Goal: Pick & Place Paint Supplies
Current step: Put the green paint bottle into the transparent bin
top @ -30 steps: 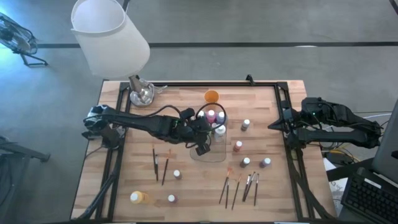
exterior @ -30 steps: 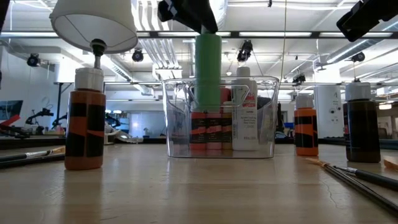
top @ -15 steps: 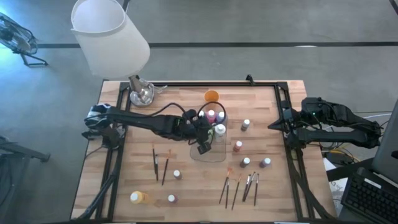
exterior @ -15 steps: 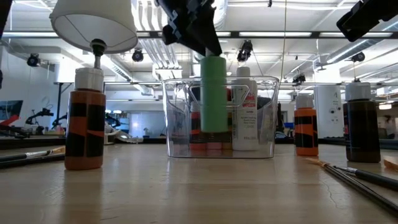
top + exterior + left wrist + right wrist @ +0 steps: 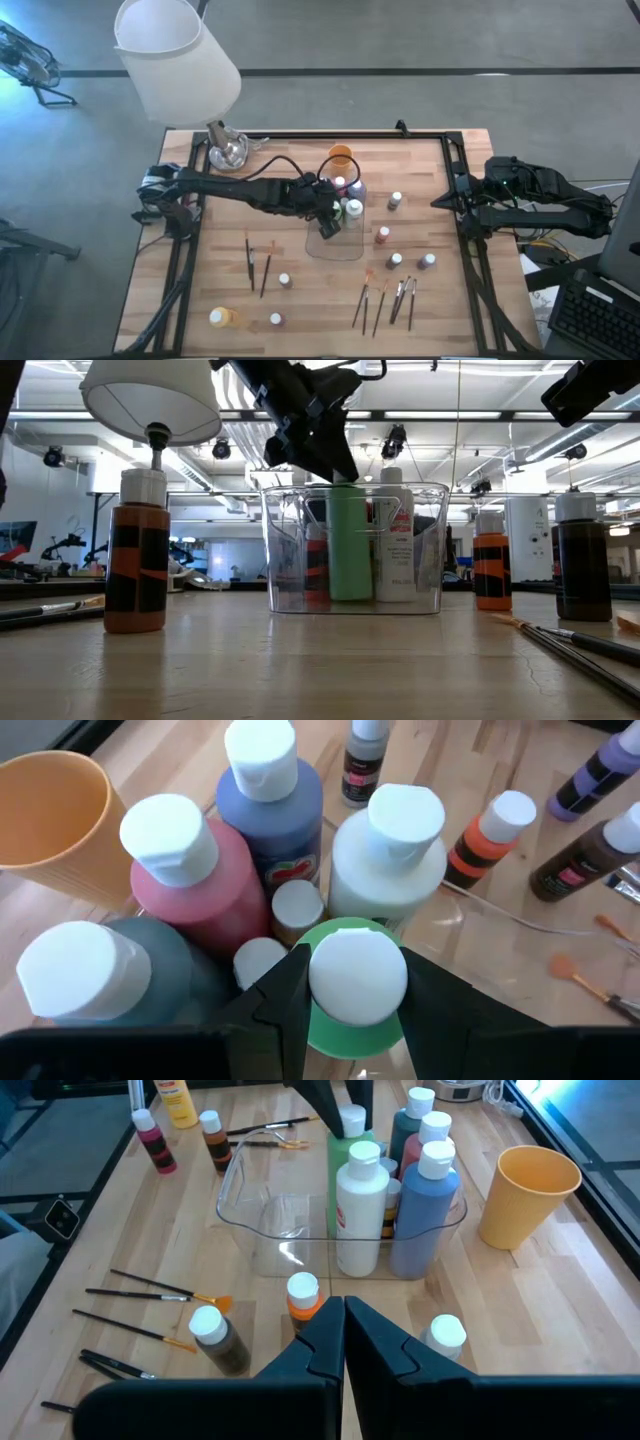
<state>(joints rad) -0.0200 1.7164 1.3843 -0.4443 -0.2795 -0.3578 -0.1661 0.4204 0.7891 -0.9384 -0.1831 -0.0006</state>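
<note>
Now your left gripper point(image 5: 355, 985) has its fingers closed on the white cap of the green bottle point(image 5: 350, 545), standing inside the clear tray point(image 5: 430, 550). Only the low view shows the bottle's base down at the tray floor. Your right gripper point(image 5: 343, 1320) waits, fingers shut, off to the tray's side.

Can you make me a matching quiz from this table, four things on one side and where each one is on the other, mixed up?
Things:
1. green bottle
2. orange cup
3. left claw
4. right claw

Places:
A. shut, waiting at the table's right edge
B. inside the clear tray
C. gripping the green bottle's cap
D. on the table just beyond the tray

Pairs: 1-B, 2-D, 3-C, 4-A
</note>
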